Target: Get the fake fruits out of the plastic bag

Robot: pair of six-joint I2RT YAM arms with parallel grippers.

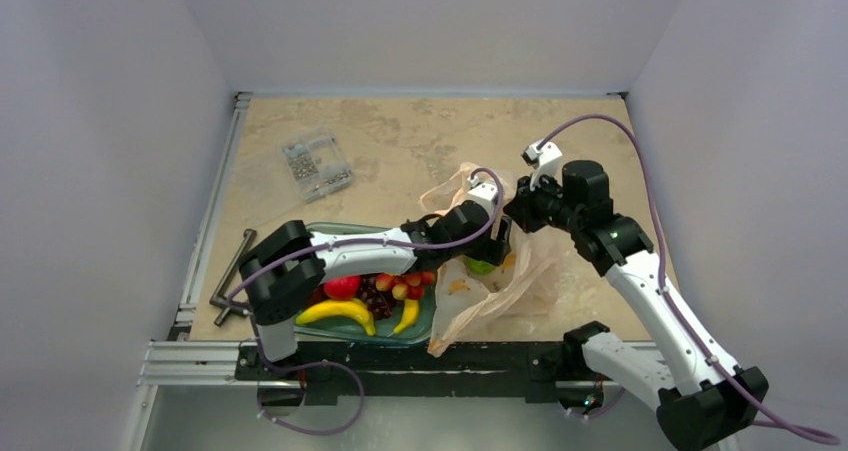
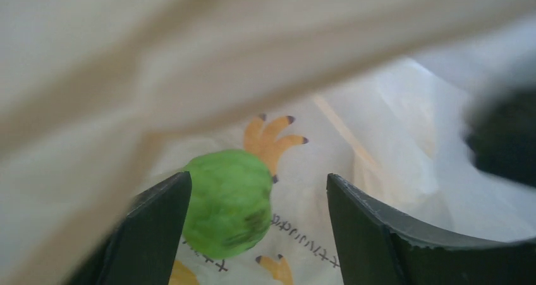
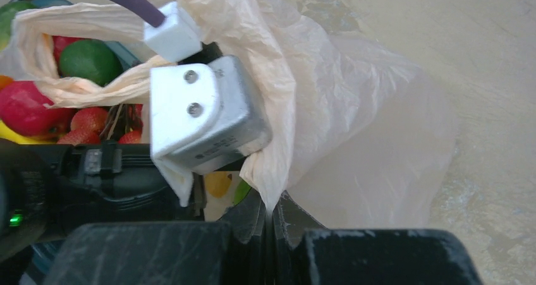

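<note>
**Left jaws wide inside the bag around the green ball; right pinches the rim**

Left gripper (image 2: 256,182) is inside the plastic bag (image 1: 500,296), and its jaws are spread wide with nothing gripped. The bumpy green ball (image 2: 227,203) sits between the fingers. In my wrist view it is close against the left-hand finger and clear of the other. I can't tell whether it touches. It rests on the bag's lower wall, among the orange printed marks (image 2: 273,139).

Right gripper (image 3: 273,214) is clamped on a fold of the bag's rim, with the film pinched tight between the fingertips. The left wrist's grey camera block (image 3: 205,114) fills the bag's opening just in front of it. Below that block I see a yellow-orange printed mark inside the bag, with a sliver of green beside it.

From overhead, the bag lies on the table (image 1: 400,141) against the right end of the teal tray (image 1: 400,337). The left arm reaches across the tray to the bag's mouth. The tray holds the red ball (image 1: 342,287), the berry bunch (image 1: 408,286), dark grapes (image 1: 375,299) and two bananas (image 1: 338,313).

A clear box of small parts (image 1: 317,166) sits at far left, well apart from the bag. An L-shaped hex key (image 1: 232,276) lies by the table's left edge.
</note>
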